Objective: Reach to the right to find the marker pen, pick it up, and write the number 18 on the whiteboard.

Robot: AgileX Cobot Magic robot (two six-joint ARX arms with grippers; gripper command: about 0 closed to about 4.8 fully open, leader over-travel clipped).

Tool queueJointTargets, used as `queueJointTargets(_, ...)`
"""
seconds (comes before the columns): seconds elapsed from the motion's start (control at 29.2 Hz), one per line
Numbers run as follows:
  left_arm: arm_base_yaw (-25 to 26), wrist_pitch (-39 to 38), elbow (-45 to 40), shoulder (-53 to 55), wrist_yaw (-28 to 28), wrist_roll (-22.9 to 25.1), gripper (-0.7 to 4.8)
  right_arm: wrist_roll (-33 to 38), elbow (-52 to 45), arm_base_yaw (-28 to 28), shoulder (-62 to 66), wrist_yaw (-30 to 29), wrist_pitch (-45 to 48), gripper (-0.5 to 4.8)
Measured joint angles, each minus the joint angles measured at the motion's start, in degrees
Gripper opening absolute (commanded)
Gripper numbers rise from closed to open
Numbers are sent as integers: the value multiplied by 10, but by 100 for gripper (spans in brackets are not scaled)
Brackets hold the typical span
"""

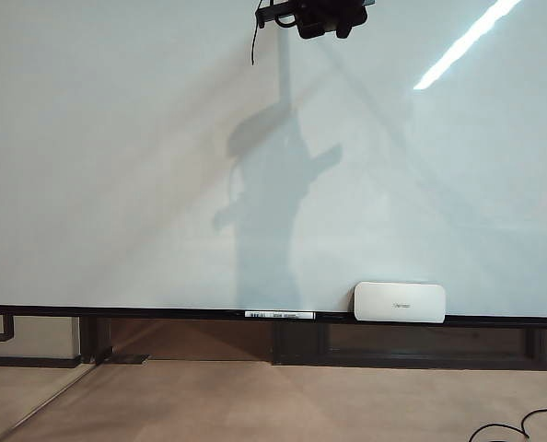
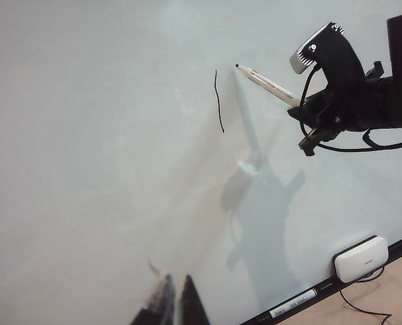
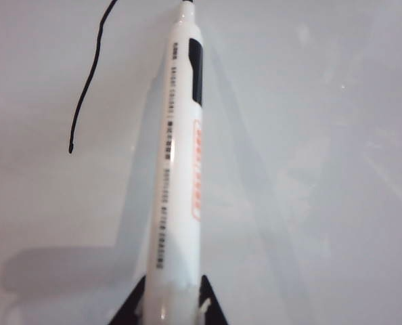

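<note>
The whiteboard (image 1: 117,184) fills the exterior view. It bears one thin black vertical stroke (image 2: 218,101), seen also in the right wrist view (image 3: 86,88). My right gripper (image 3: 172,298) is shut on the marker pen (image 3: 181,169), a white barrel with print and a black tip. The pen (image 2: 269,84) points at the board, its tip just right of the stroke's upper end. In the exterior view only the black right gripper (image 1: 321,20) shows, at the top edge beside the stroke (image 1: 253,46). My left gripper (image 2: 176,301) is before the board, its fingers close together, holding nothing.
A white rounded eraser (image 1: 400,302) rests on the board's black ledge (image 1: 117,312). A white barcode sticker is on the ledge left of the eraser. A black cable (image 1: 522,425) lies on the floor at the lower right.
</note>
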Motion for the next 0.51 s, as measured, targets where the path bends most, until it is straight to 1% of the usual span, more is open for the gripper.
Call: queueJointTargets(0.51, 0, 0, 0, 0, 0, 0, 21, 0, 0, -2, 0, -3, -1, -4)
